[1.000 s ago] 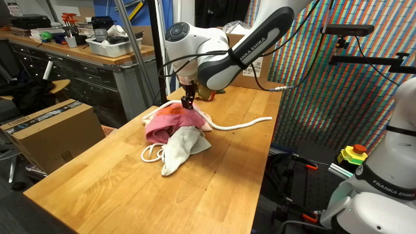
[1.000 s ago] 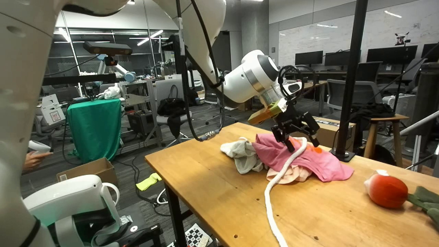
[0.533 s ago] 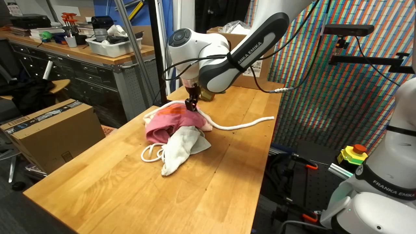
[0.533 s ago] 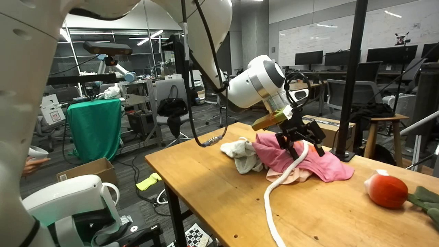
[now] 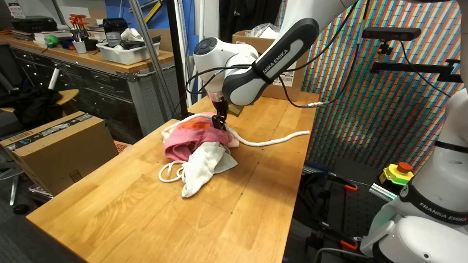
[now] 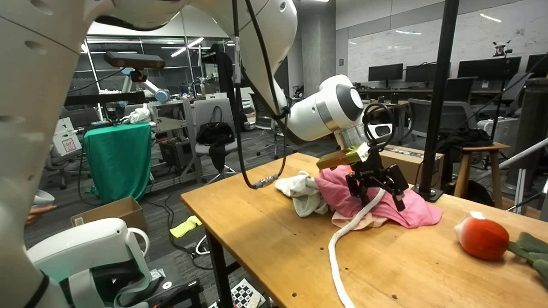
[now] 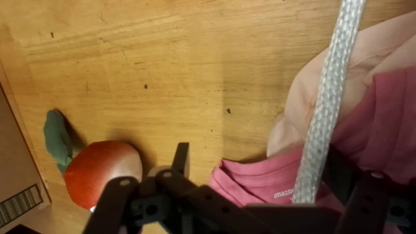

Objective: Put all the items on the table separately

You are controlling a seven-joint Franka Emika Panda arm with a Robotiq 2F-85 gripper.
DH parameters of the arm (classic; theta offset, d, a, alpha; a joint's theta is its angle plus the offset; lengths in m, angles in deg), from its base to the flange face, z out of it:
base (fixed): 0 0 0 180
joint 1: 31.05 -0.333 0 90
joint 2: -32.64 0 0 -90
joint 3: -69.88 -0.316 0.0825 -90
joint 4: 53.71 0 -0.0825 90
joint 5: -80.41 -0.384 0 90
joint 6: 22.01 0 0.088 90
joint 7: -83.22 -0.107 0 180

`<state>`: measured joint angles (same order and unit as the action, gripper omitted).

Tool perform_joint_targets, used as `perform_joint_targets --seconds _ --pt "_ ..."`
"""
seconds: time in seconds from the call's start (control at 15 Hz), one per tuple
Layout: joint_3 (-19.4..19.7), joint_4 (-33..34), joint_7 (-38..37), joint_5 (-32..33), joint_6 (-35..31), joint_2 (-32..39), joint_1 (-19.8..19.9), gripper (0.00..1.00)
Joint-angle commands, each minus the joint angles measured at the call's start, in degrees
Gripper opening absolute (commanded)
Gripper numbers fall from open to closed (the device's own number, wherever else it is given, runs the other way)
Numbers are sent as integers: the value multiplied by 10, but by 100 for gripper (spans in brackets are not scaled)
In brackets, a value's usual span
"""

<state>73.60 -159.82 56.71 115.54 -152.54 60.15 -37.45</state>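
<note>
spread gripper (image 6: 382, 204), rope (image 6: 332, 252) across pink cloth (image 6: 412, 211)

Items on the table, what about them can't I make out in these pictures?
Pink cloth: rest of its lettering is covered by the white rope in the wrist view.
White rope: a stretch is hidden behind the gripper in both exterior views.
Red-orange object: green end cut off by the right edge in an exterior view.

In an exterior view, white letters on the robot's arm (image 5: 285, 54) say "ANKA EMIKA", right against a black strap (image 5: 261, 72). Low down, its dark band (image 5: 437, 211) says "FRANKA EMIKA". In the wrist view, the pink cloth (image 7: 260, 178) says "amazo" up to the white rope (image 7: 330, 99).
</note>
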Motion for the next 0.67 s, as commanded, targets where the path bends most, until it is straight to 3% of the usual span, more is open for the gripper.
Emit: perform_joint_targets --seconds 0.0,0.47,0.53,0.6 --pt "12 11 21 -23 5 9 -1 100" --pt "37 15 18 -11 7 19 0 100" --pt "40 16 19 -11 8 21 0 75" --pt "42 17 20 -12 9 23 1 73"
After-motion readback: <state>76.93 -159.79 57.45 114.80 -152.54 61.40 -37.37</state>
